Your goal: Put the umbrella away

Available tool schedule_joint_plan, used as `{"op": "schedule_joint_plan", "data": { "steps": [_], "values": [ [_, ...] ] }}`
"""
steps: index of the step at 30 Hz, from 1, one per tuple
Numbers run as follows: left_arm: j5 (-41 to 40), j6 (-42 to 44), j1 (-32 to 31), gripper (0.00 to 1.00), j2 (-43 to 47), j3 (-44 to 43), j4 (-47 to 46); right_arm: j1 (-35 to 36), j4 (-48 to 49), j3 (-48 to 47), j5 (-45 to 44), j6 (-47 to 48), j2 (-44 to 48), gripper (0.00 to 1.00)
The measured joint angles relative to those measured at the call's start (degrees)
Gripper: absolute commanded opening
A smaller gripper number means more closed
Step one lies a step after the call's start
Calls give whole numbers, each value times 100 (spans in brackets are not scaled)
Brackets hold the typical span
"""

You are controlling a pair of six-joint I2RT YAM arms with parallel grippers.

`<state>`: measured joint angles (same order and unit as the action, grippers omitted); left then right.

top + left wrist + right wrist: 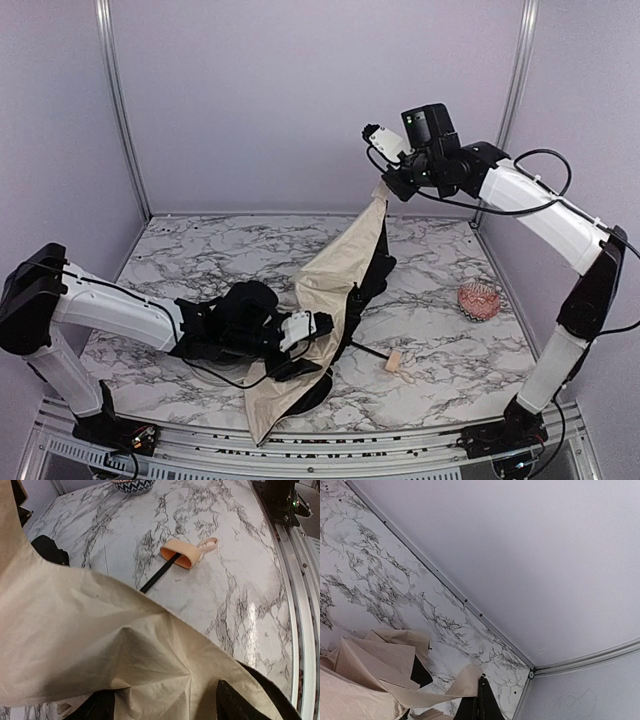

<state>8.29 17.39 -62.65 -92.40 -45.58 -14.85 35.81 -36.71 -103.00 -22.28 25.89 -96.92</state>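
The marble table (440, 360) carries the umbrella (335, 270), whose cream canopy lies half open and crumpled near the middle, one edge pulled up high toward the back right and its black lining showing underneath. The right gripper (385, 188) is clenched on that raised edge of fabric, while the left gripper (165, 707) sits low at the canopy's near left side, its fingers (240, 702) standing apart with cloth draped between them, not pinched. A small patterned bowl (480, 299) stands well apart to the right, and the thin black shaft (368, 352) runs out from under the canopy to the tan handle (394, 362) lying flat on the table.
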Motion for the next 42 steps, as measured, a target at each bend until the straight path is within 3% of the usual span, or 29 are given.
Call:
{"op": "schedule_joint_plan", "data": {
  "steps": [8,14,20,29,37,42],
  "values": [
    [544,-33,341,65,-1703,-1808,-654,-4,17,-1351,-286,678,-1163,0],
    [680,-490,774,69,-2192,-2072,-1338,295,-9,-942,-608,474,-892,0],
    [769,-706,824,85,-1425,-1080,-1847,1001,-437,332,-702,-520,-649,0],
    [1185,-984,815,82,496,439,-1985,1069,-1731,879,894,-1582,-413,0],
    [-540,-1497,1010,77,1294,1097,-1912,2044,-2096,824,2966,-1843,590,0],
    [-1598,-1956,1165,77,1294,1095,-1672,2730,-1526,1419,3899,-2059,516,0]
  ]
}}
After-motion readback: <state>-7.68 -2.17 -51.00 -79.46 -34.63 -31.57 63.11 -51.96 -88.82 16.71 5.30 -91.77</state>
